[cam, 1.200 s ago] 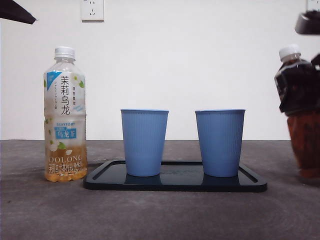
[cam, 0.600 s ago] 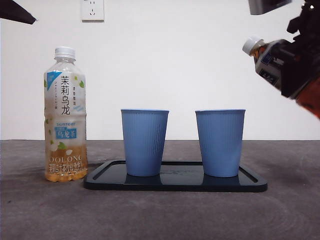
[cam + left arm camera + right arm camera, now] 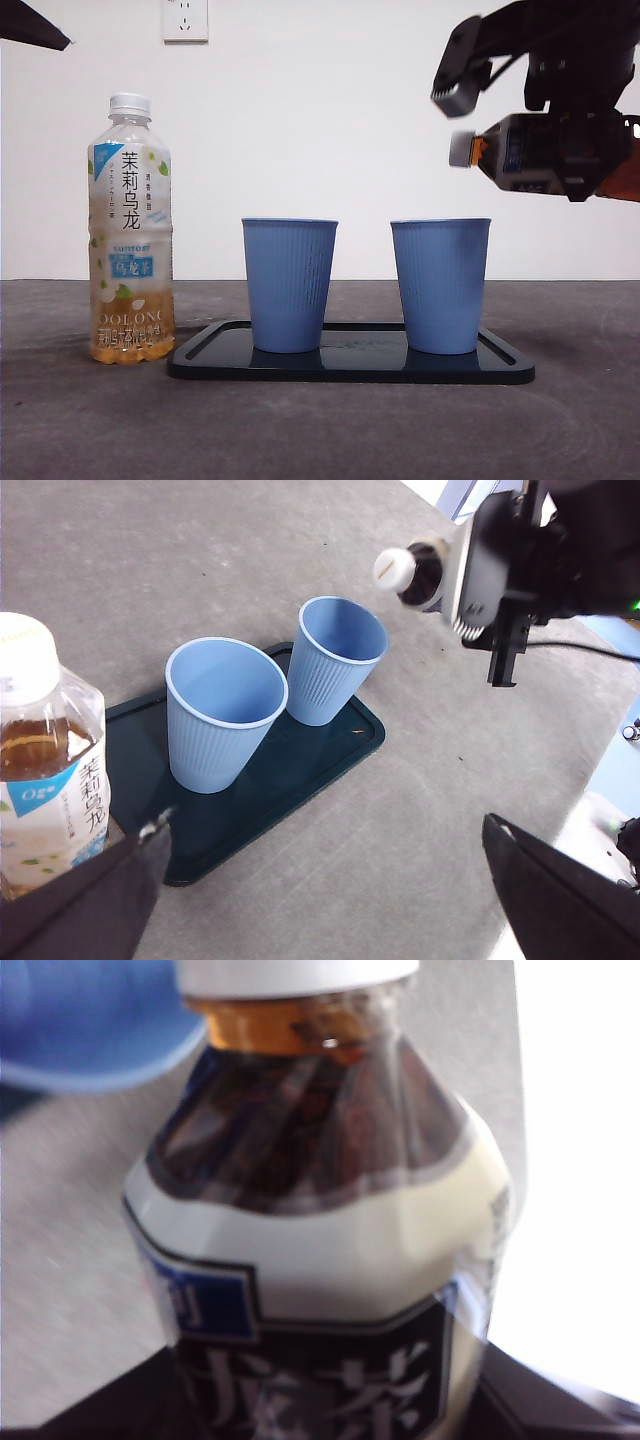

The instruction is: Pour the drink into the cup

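Dark bottle held on its side, high at upper right of the front frame.

The right gripper point(image 3: 575, 150) clasped the dark bottle point(image 3: 535, 152), capped end above the right cup point(image 3: 440, 285). Tray point(image 3: 350, 368) bore both cups at lower centre. Tea bottle point(image 3: 130, 230) stood left, outside the left gripper's point(image 3: 320, 890) spread jaws.

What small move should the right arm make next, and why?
Probably shift the dark tea bottle a little further over the nearer blue cup. The right gripper holds it almost level, and its white cap, on, sits only just above that cup's rim.
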